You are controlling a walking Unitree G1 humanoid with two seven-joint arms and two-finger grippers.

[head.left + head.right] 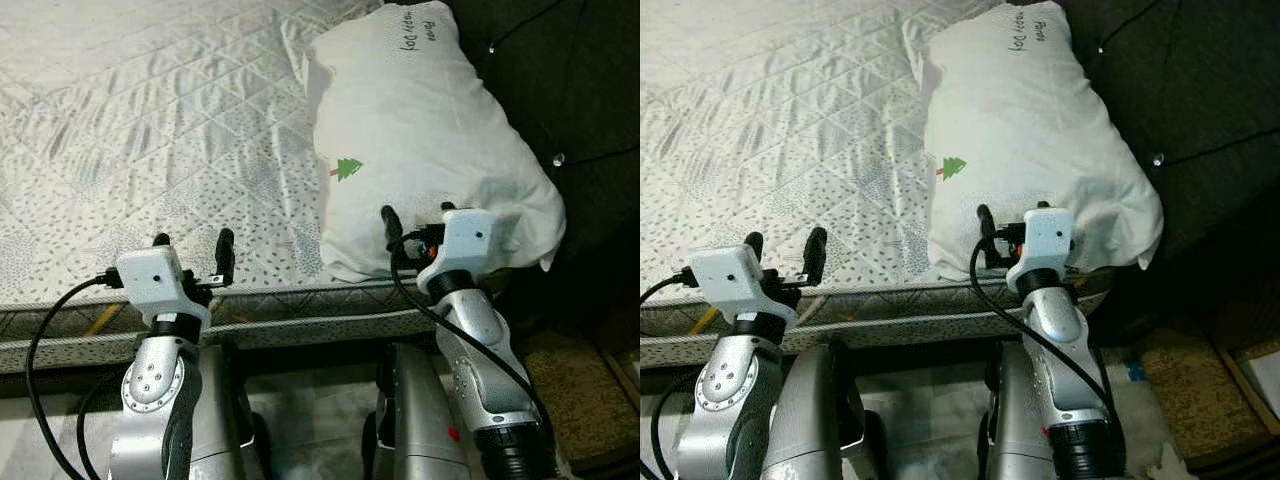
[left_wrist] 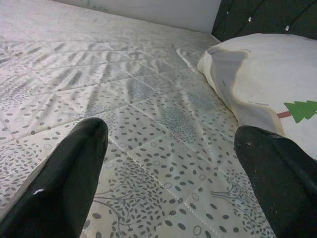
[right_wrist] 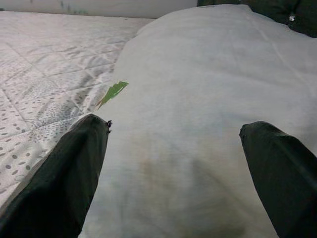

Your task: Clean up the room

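From my head camera, the left end effector (image 1: 192, 245) sits at about nine o'clock in the frame, hovering over the near edge of the bed (image 1: 150, 120). Its two black fingers (image 2: 64, 183) are spread wide with nothing between them but the quilted, dotted mattress cover. Moving toward three o'clock, the white pillow (image 1: 420, 140) lies on the bed's right side against the dark tufted headboard (image 1: 560, 70), with a small green tree print (image 1: 349, 169) on its near face. My right end effector (image 1: 418, 222) is at the pillow's near end, around three o'clock, fingers (image 3: 69, 178) wide apart over the fabric and gripping nothing.
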